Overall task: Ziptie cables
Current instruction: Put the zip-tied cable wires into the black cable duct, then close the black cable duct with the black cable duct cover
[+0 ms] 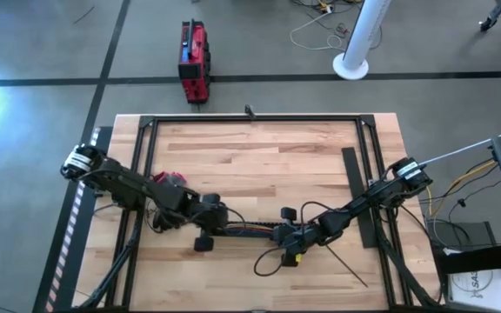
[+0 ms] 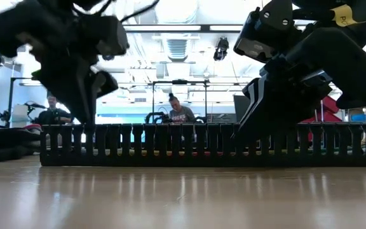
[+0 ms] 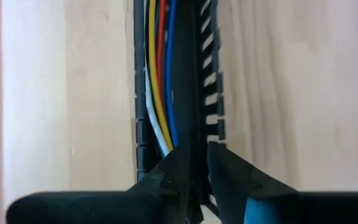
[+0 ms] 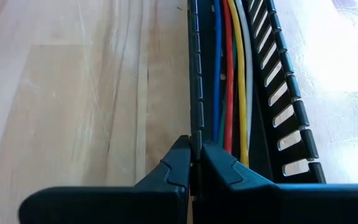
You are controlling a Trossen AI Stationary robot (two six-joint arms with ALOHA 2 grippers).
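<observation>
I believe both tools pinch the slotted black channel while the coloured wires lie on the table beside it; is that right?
No: the wires lie inside the channel, as the right wrist view shows. Only the right tool pinches it.

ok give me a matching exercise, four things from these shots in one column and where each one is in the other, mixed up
Things:
1. cables
2. ziptie
3. red case
4. right gripper

Places or states:
a. on the floor beyond the table
b. shut on a wall of the slotted duct
c. loose on the wood, front right part of the table
d. lying inside the slotted duct

Pairs: 1-d, 2-c, 3-a, 4-b
</observation>
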